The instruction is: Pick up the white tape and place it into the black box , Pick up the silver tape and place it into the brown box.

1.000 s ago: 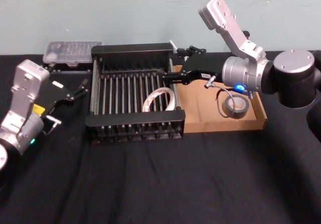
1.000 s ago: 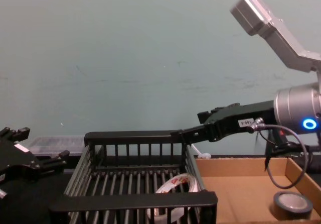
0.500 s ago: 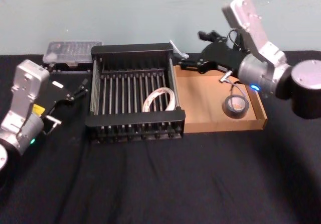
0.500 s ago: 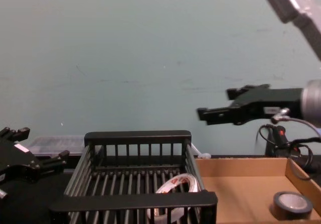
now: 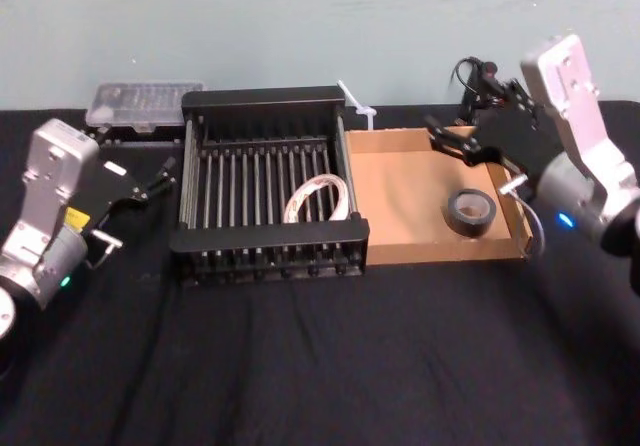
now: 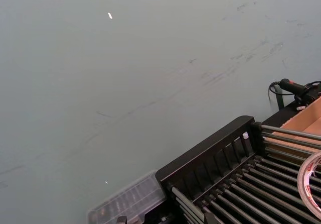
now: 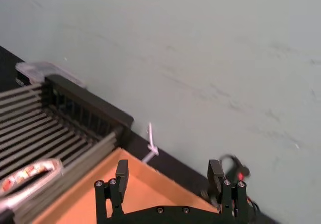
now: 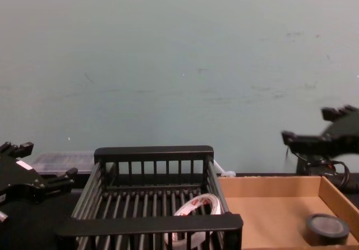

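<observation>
The white tape (image 5: 318,198) leans on the slats inside the black box (image 5: 270,101), near its right wall, and also shows in the chest view (image 8: 193,208). Flat on the floor of the brown box (image 5: 400,241), at its right side, lies the silver tape (image 5: 470,209). My right gripper (image 5: 455,116) hovers open and empty above the brown box's far right corner, behind the silver tape; its fingers (image 7: 122,171) stand wide apart. Left of the black box my left gripper (image 5: 140,206) is parked, open and empty.
A clear plastic case (image 5: 140,101) sits behind the black box's left corner. A white zip tie (image 5: 355,101) lies at the back between the boxes, and a cable with a red light (image 7: 235,171) behind the brown box. The black cloth (image 5: 320,366) in front is bare.
My right arm has swung right and risen, from over the black box's right rim to the brown box's far right corner, open throughout. Both tapes and the left arm are still.
</observation>
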{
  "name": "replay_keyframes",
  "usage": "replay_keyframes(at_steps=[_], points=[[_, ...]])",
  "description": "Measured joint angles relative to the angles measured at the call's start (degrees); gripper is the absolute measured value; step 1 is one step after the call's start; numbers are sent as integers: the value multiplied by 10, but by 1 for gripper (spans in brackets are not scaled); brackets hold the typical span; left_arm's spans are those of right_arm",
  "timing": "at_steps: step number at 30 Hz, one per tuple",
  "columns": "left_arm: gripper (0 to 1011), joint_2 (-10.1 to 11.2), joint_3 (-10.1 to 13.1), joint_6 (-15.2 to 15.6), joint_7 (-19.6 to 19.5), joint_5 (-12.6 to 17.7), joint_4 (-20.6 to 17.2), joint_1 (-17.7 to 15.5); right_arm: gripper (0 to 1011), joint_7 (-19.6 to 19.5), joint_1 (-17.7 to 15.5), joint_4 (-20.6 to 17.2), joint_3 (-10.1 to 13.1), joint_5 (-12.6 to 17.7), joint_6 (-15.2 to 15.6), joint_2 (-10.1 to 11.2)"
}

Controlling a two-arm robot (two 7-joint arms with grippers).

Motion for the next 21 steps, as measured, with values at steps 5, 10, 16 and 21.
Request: replay_keyframes(at_steps=[5,10,16,21], points=[[1001,0,0,0,0,0,0,0,1002,-14,-32,-10,17,-2,1,3],[1001,0,0,0,0,0,0,0,1002,-21,-58,-11,31,-3,5,1],[1001,0,0,0,0,0,0,0,1002,-24,-68,-10,43,-5,5,-5],[1001,0,0,0,0,0,0,0,1002,-27,-70,-10,50,-5,6,-9]])
